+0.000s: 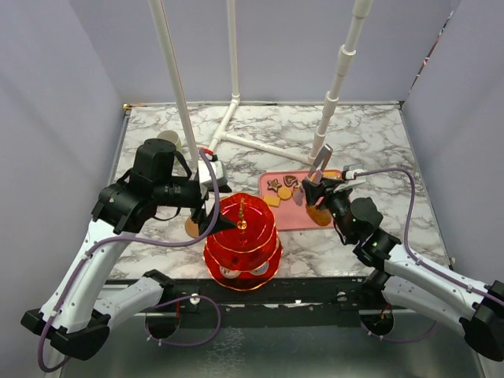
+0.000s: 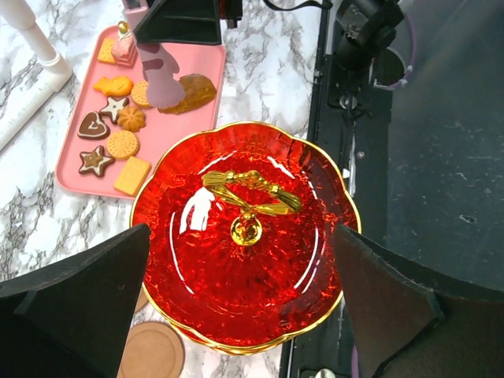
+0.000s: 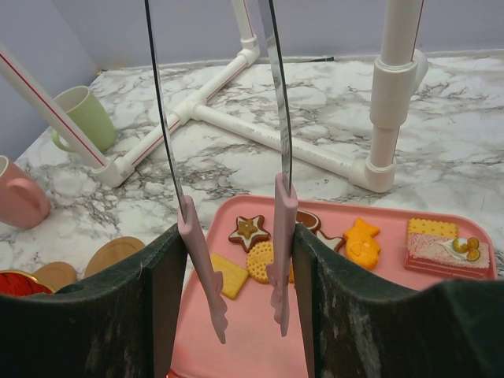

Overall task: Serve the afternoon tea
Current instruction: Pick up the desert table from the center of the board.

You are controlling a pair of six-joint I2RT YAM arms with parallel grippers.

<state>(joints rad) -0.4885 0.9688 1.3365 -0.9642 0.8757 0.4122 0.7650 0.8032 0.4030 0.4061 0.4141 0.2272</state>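
Plainly, the serving looks barely begun. The top tier of the red three-tier stand [image 1: 253, 236] is bare around its gold finial [image 2: 246, 230]. The cookies [image 3: 264, 260] in clear view lie on the pink tray [image 3: 236, 331], at about two o'clock from the stand in the top view.

The right gripper [image 3: 240, 256] clamps the handles of a pair of tongs [image 3: 281, 228]. It squeezes only enough to hold them, so the pink tips hang apart with nothing between them, over the middle of the tray beside a bread roll. That grip, I judge, leaves room to pinch tighter once a piece is chosen.

The left gripper [image 2: 240, 236] hangs over the stand with its jaws spread wide and holds nothing, probably there to steady the stand.

The pale green mug [image 3: 83, 118] and pink mug [image 3: 20, 197] stand toward ten o'clock. They are apart from the two bare coasters [image 3: 110, 253], which lie at nine o'clock just beside the stand's base.
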